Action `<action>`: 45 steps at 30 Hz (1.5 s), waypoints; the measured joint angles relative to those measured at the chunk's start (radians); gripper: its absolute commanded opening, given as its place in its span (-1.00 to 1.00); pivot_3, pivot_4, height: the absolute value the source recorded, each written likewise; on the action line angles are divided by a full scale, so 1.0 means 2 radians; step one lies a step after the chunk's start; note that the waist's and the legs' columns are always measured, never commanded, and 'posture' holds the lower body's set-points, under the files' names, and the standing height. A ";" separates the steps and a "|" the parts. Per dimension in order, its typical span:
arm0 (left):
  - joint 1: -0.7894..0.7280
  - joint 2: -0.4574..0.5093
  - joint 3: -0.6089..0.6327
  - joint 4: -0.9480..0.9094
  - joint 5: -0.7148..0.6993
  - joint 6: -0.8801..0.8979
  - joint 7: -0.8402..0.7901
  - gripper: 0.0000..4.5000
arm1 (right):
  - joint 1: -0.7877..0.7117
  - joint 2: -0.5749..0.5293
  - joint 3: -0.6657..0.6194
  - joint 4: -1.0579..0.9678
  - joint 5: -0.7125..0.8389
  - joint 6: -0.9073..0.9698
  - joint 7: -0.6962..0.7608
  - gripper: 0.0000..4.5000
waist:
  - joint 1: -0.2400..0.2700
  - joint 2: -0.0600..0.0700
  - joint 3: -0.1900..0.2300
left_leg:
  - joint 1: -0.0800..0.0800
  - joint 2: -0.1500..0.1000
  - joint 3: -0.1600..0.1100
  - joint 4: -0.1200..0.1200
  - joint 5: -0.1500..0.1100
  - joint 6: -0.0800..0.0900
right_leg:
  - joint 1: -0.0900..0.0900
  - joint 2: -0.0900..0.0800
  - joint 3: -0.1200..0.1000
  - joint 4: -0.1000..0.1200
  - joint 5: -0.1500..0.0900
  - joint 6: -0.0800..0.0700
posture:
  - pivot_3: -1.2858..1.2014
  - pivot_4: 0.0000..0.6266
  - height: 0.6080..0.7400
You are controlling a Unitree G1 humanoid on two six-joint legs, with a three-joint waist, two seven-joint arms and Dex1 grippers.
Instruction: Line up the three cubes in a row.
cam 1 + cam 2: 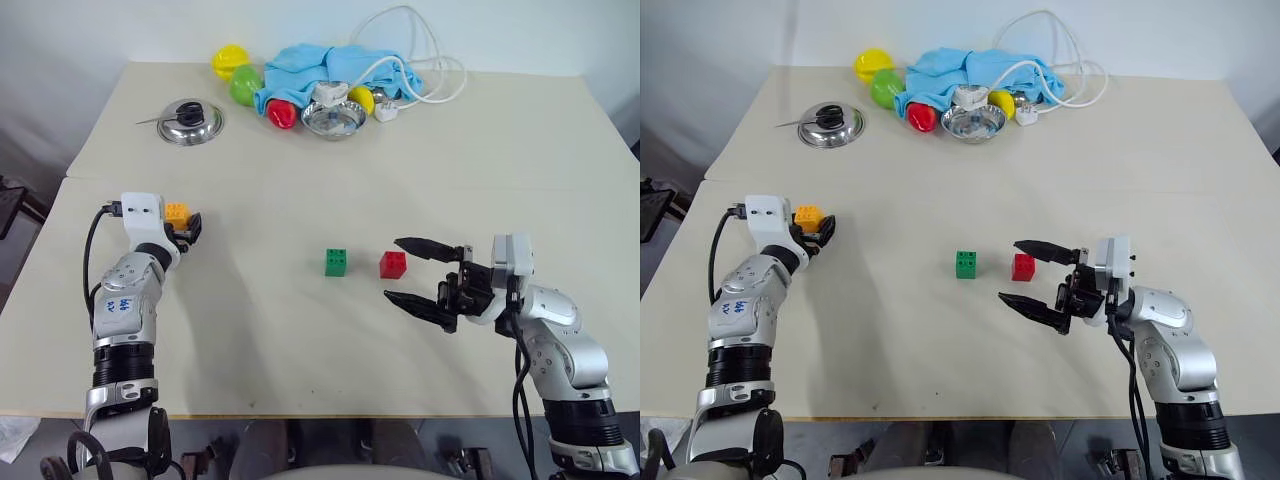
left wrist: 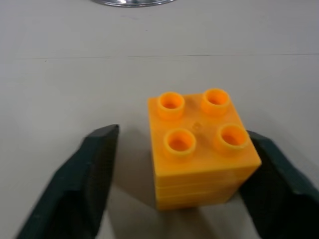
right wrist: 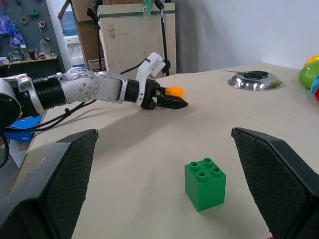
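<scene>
Head cameras look down across the whole table (image 1: 300, 340); left wrist sits close on the orange cube (image 2: 199, 149); right wrist looks low across toward it.

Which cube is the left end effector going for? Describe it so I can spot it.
On the beige table, look at the left side, far from the green cube and red cube. Between the left end effector fingers sits the orange-yellow cube, the only studded block there.

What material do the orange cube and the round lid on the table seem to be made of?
The orange cube looks like moulded plastic, smooth and slightly glossy: uniform colour, hollow round studs on top, fine seam lines along its side. The round lid looks like polished metal, probably steel: silver and mirror-like, with a dark knob, perhaps plastic.
</scene>
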 measured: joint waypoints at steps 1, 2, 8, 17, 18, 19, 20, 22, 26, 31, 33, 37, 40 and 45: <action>0.003 0.001 -0.001 -0.003 -0.001 0.001 -0.006 -0.08 | 0.003 0.000 0.000 -0.002 0.000 -0.001 -0.001 1.00 | 0.000 0.000 0.000 | 0.000 0.000 0.000 0.000 0.000 0.000 | 0.000 0.000 0.000 0.000 0.000 0.000 | 0.03 -0.52 1.00; 0.005 0.001 -0.003 -0.007 -0.002 0.002 -0.012 -0.25 | 0.006 0.000 0.000 -0.003 0.000 -0.002 -0.003 1.00 | 0.000 0.000 0.000 | 0.000 0.000 0.000 0.000 0.000 0.000 | 0.000 0.000 0.000 0.000 0.000 0.000 | 0.03 -0.52 1.00; 0.022 0.039 -0.013 -0.016 -0.031 -0.026 -0.122 -0.32 | 0.026 -0.008 -0.018 -0.011 -0.003 -0.010 -0.009 1.00 | 0.000 0.000 0.000 | 0.000 0.000 0.000 0.000 0.000 0.000 | 0.000 0.000 0.000 0.000 0.000 0.000 | 0.03 -0.52 1.00; -0.043 0.127 -0.114 0.066 -0.079 -0.239 -0.574 -0.32 | 0.100 -0.059 -0.083 -0.042 0.008 -0.009 0.004 1.00 | 0.002 0.000 0.000 | 0.000 0.000 0.004 0.000 0.000 0.000 | 0.000 0.000 0.000 -0.001 0.000 0.000 | 0.03 -0.52 1.00; -0.071 0.120 -0.137 0.107 -0.062 -0.269 -0.601 -0.32 | 0.115 -0.064 -0.093 -0.046 0.008 -0.009 0.006 1.00 | 0.003 0.000 0.000 | 0.000 0.000 0.005 0.000 0.000 0.000 | 0.000 0.001 0.000 -0.001 0.000 0.000 | 0.03 -0.52 1.00; -0.087 0.114 -0.149 0.133 -0.051 -0.290 -0.616 -0.32 | 0.123 -0.067 -0.100 -0.049 0.009 -0.009 0.006 1.00 | 0.002 0.000 0.000 | 0.000 0.000 0.005 0.000 0.000 0.000 | 0.000 0.001 0.000 -0.001 0.000 0.000 | 0.03 -0.52 1.00; -0.114 0.098 -0.162 0.178 -0.038 -0.316 -0.629 -0.32 | 0.137 -0.069 -0.112 -0.055 0.010 -0.009 0.005 1.00 | 0.002 0.000 0.000 | 0.000 0.000 0.005 0.000 0.000 0.000 | 0.000 0.001 0.000 -0.001 0.000 0.000 | 0.03 -0.52 1.00; -0.146 0.076 -0.173 0.241 -0.020 -0.349 -0.633 -0.32 | 0.153 -0.071 -0.121 -0.065 0.012 -0.009 0.003 1.00 | 0.001 0.000 0.000 | 0.000 0.000 0.005 0.000 0.000 0.000 | 0.000 0.001 0.000 -0.001 0.000 0.000 | 0.03 -0.52 1.00; -0.200 0.044 -0.186 0.352 0.009 -0.401 -0.634 -0.32 | 0.185 -0.071 -0.137 -0.088 0.019 -0.007 -0.005 1.00 | -0.002 -0.001 0.000 | 0.000 0.000 0.006 -0.001 0.000 0.000 | 0.000 0.001 0.000 -0.001 0.000 0.000 | 0.03 -0.52 1.00; -0.247 0.023 -0.196 0.438 0.043 -0.441 -0.639 -0.32 | 0.209 -0.071 -0.142 -0.115 0.028 0.000 -0.016 1.00 | 0.001 -0.001 0.000 | 0.000 0.000 0.006 0.000 0.000 0.000 | 0.000 0.001 0.000 -0.001 0.000 0.000 | 0.03 -0.52 1.00; -0.256 0.022 -0.198 0.457 0.054 -0.448 -0.645 -0.32 | 0.212 -0.071 -0.144 -0.116 0.029 0.001 -0.020 1.00 | 0.001 -0.001 0.000 | 0.000 0.000 0.006 0.000 0.000 0.000 | 0.000 0.001 0.000 -0.001 0.000 0.000 | 0.03 -0.52 1.00; -0.259 0.018 -0.196 0.473 0.056 -0.450 -0.660 -0.32 | 0.217 -0.071 -0.148 -0.118 0.030 0.001 -0.025 1.00 | 0.001 -0.001 0.000 | 0.000 0.000 0.005 0.000 0.000 0.000 | 0.000 0.000 0.000 -0.001 0.000 0.000 | 0.03 -0.52 1.00; -0.259 0.013 -0.195 0.476 0.058 -0.450 -0.662 -0.32 | 0.219 -0.071 -0.148 -0.121 0.030 0.001 -0.026 1.00 | 0.001 -0.001 0.000 | -0.001 0.000 0.005 0.000 0.000 0.000 | 0.000 0.000 0.000 -0.001 0.000 0.000 | 0.03 -0.52 1.00; -0.260 0.007 -0.194 0.480 0.068 -0.446 -0.645 -0.17 | 0.216 -0.071 -0.147 -0.121 0.029 0.000 -0.024 1.00 | 0.001 -0.001 0.000 | -0.001 0.000 0.005 0.000 0.000 0.001 | 0.000 0.000 0.000 -0.001 0.000 0.000 | 0.03 -0.52 1.00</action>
